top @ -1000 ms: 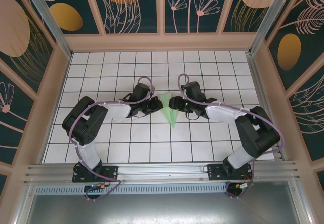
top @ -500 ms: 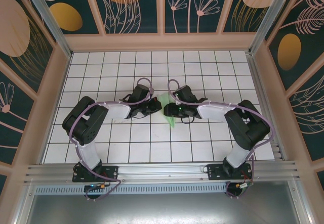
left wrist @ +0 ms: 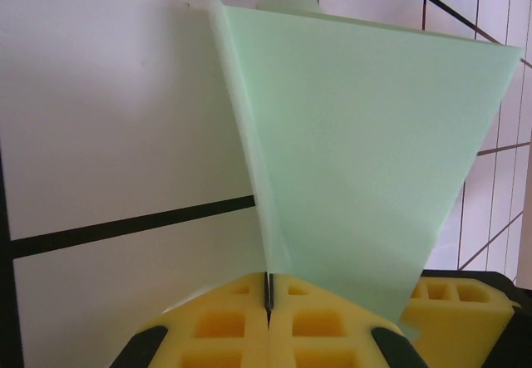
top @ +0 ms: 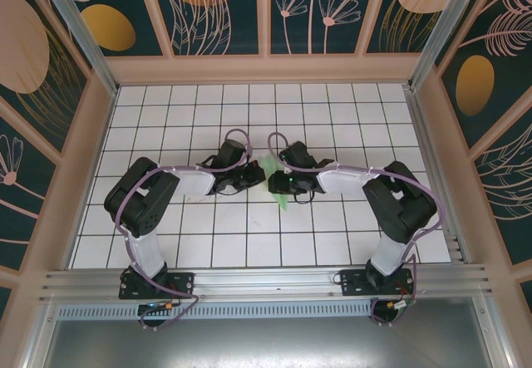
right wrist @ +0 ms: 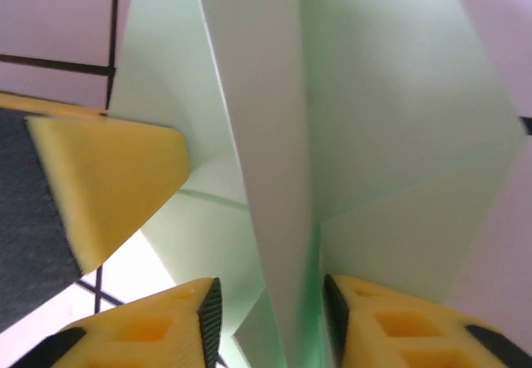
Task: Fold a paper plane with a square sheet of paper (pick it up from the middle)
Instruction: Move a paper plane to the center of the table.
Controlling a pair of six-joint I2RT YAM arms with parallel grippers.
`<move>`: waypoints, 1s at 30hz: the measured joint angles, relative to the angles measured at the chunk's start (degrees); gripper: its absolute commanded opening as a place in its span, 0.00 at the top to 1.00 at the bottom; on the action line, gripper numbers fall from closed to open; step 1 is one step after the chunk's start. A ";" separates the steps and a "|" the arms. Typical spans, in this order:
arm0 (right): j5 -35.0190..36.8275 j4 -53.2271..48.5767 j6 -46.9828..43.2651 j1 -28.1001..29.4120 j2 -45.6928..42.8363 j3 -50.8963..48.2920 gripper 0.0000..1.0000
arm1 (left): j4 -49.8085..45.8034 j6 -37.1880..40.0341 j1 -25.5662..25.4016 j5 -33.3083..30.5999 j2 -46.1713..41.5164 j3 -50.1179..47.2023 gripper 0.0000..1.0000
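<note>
The pale mint-green sheet of paper [top: 271, 166], folded into a pointed paper plane shape, stands between the two grippers at the table's middle, and its tip [top: 283, 203] points toward the near edge. My left gripper [top: 258, 178] is shut on the paper's lower fold [left wrist: 268, 252], and a wide wing [left wrist: 366, 160] fans up from its yellow pads [left wrist: 316, 318]. My right gripper [right wrist: 270, 318] straddles the centre ridge [right wrist: 266, 135] with its jaws apart, a gap showing on the left side. A yellow pad of the left gripper [right wrist: 108, 177] sits close by.
The white grid-tile table [top: 349, 110] is walled by wooden rails and patterned panels [top: 266, 11]. Both arms [top: 145, 198] [top: 399, 202] reach inward from the aluminium rail [top: 266, 281] at the near edge, and their wrists almost meet at the centre.
My right gripper has moved left onto the paper, and its jaws have narrowed around the centre ridge. The left gripper has kept its grip in place.
</note>
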 measured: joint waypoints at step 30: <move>9.92 -9.09 1.86 0.70 6.01 10.03 0.92 | -14.53 3.85 11.50 -11.91 -13.86 -0.11 0.02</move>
